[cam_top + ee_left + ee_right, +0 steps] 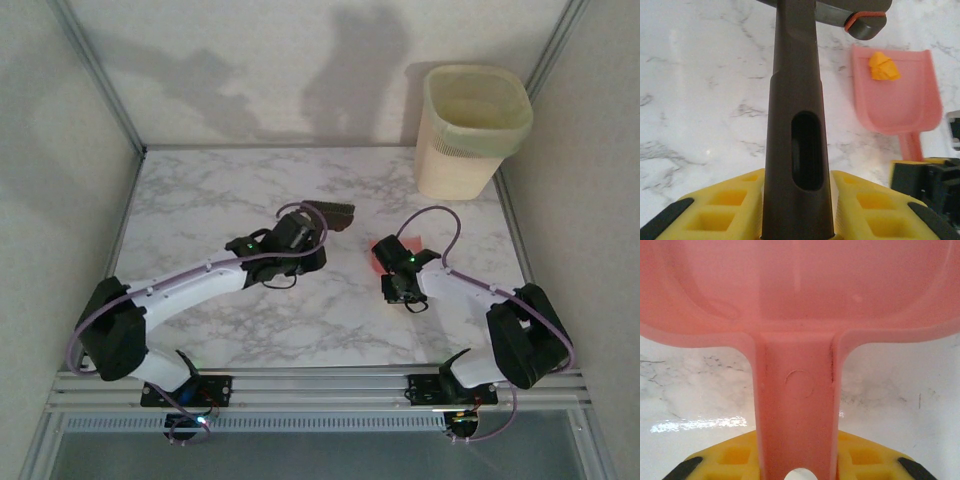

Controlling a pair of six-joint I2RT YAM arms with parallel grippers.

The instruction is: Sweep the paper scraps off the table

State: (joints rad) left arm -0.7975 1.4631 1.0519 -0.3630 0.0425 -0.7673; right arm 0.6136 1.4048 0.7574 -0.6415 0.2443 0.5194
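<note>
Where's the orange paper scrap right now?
The orange scrap sits upper right in the left wrist view, on the pink dustpan near its far lip, just right of the brush.

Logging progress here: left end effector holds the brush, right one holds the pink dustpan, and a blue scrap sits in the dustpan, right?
No. The left wrist view shows the scrap in the pink dustpan is orange, not blue. The left end effector does hold the brush, the right end effector the dustpan.
</note>
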